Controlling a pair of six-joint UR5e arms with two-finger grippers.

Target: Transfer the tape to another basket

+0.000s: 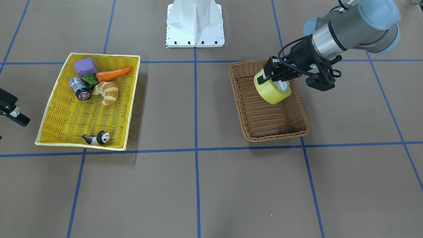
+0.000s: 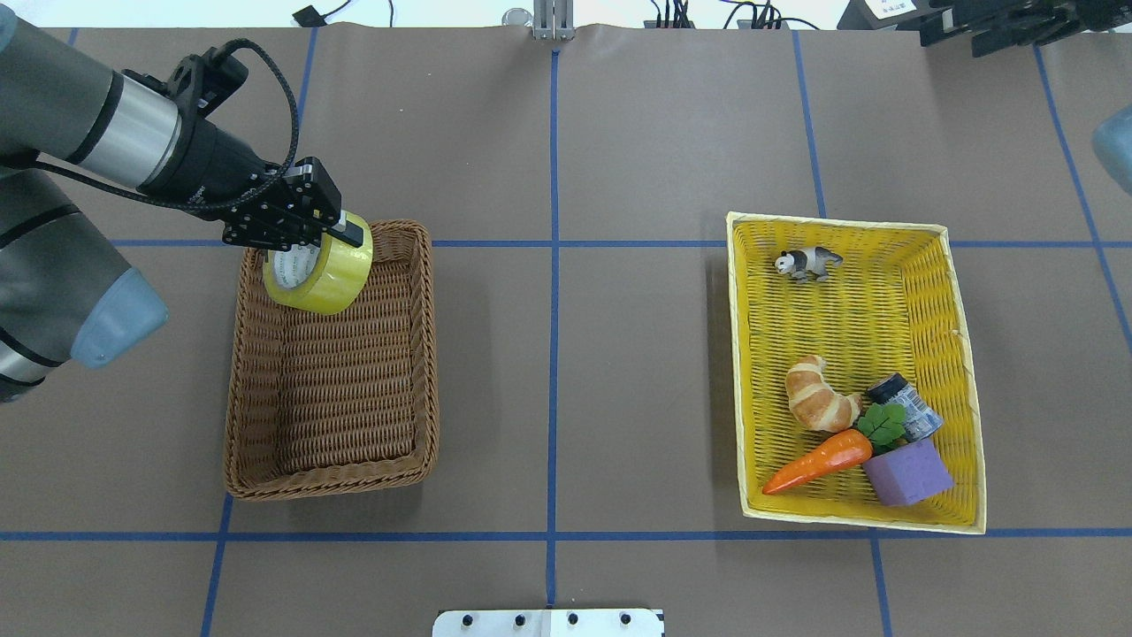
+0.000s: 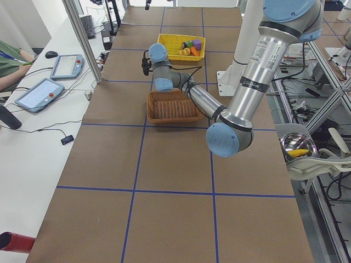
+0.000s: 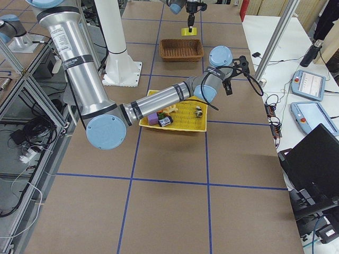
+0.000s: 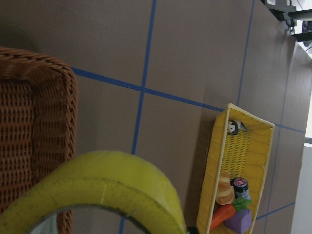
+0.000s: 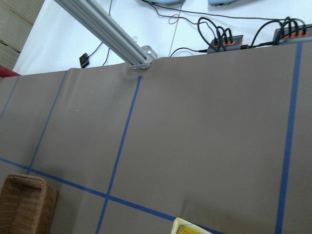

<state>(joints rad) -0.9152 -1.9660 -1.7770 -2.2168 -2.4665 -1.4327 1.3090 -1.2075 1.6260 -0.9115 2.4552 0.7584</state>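
Glossy yellow tape roll (image 1: pixel 272 92), clamped by left fingers (image 1: pixel 262 79), hangs tilted over the rectangular woven-wicker basket (image 1: pixel 276 134).

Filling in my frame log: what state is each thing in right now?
tape, held in air above the basket
left gripper, shut on the tape
right gripper, off aside, open
basket, upright, under the tape
yellow tray, upright, partly filled

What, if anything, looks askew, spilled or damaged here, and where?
Nothing looks damaged or spilled. Only the tape hangs tilted in the left gripper over one end of the brown basket, not set down.
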